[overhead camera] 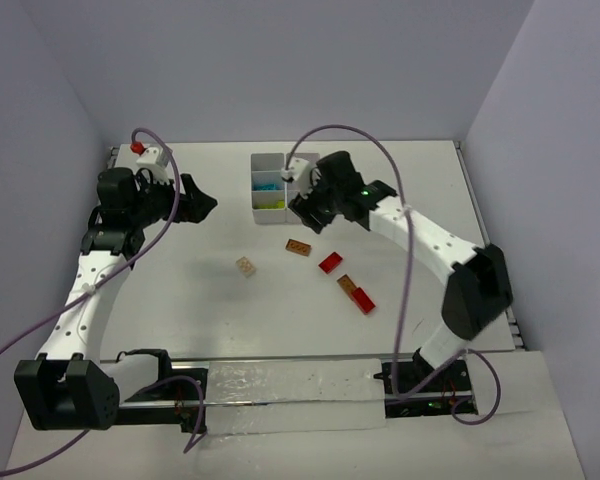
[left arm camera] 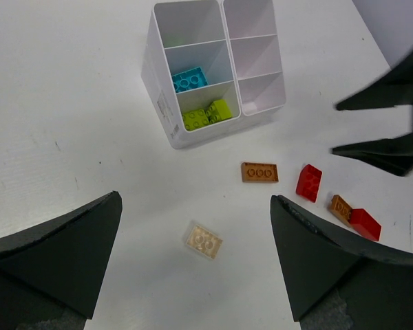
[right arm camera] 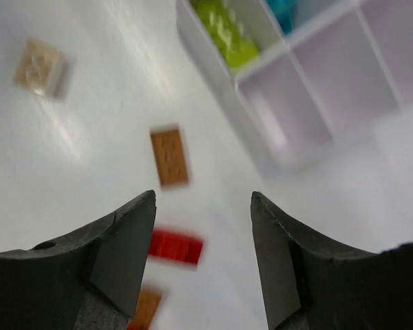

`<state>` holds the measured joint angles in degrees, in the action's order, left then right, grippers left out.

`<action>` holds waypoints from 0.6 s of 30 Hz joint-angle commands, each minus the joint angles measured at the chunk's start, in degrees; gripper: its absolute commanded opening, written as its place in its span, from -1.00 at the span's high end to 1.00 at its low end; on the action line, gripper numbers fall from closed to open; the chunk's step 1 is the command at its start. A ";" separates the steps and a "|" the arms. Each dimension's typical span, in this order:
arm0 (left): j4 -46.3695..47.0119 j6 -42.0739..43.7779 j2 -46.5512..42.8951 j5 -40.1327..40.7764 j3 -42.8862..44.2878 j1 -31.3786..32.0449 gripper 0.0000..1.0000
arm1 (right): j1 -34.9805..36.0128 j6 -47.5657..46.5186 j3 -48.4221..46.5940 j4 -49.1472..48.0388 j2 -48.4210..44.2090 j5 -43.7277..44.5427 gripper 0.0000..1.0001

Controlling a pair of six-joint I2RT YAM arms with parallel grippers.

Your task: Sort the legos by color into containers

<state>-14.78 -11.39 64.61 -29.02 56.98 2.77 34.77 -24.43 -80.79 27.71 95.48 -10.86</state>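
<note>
Top external view gives you the white tray [overhead camera: 257,160] at the far middle of the table [overhead camera: 180,310], the right gripper [overhead camera: 302,212] hanging over its near right corner and the left gripper [overhead camera: 204,205] well off to the left. Four loose pieces lie nearer the bases: a brown brick [overhead camera: 299,247], a red brick [overhead camera: 330,263], a brown-and-red pair [overhead camera: 357,293] and a tan brick [overhead camera: 246,267]. Left wrist view shows you that claw spread wide and empty, with the tan brick [left arm camera: 204,240] almost centred under the gap and turned slantwise to the fingers. In the tray, a cyan brick [left arm camera: 189,80] sits in the middle left cell and lime bricks [left arm camera: 208,113] in the near left one, while the other four cells look bare. Right wrist view is smeared, yet you can make out its jaws parted with nothing between them. The brown brick [right arm camera: 170,157] lies just ahead and a little left of the gap, and its long axis seems to point roughly away from the claw, so the jaws would likely close across its narrow width. The red brick [right arm camera: 175,246] sits near the left finger. Your right arm looks better placed for the brown and red pieces, your left for the tan.
</note>
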 commanded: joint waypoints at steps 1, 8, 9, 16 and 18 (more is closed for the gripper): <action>2.18 -0.98 -2.06 0.98 -1.46 -0.49 -0.99 | -1.72 3.83 12.25 8.10 -13.12 1.59 -0.30; 2.99 -2.61 -1.53 0.44 -2.54 -0.37 -0.97 | -1.92 6.32 24.26 18.86 -19.66 4.40 -0.32; 3.22 -2.68 -1.67 0.69 -2.73 -0.31 -0.97 | -1.99 6.52 24.76 19.00 -19.72 4.73 -0.32; 2.11 -2.14 -3.88 2.31 -3.20 0.22 -0.97 | -2.77 8.25 26.00 19.96 -17.60 4.62 -0.32; 1.45 -1.73 -4.87 3.38 -3.61 0.22 -0.97 | -2.61 7.83 25.33 21.37 -16.53 4.37 -0.35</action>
<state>-14.41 -13.10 62.64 -27.29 53.68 2.89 32.40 -17.46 -54.00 46.87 77.41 -6.85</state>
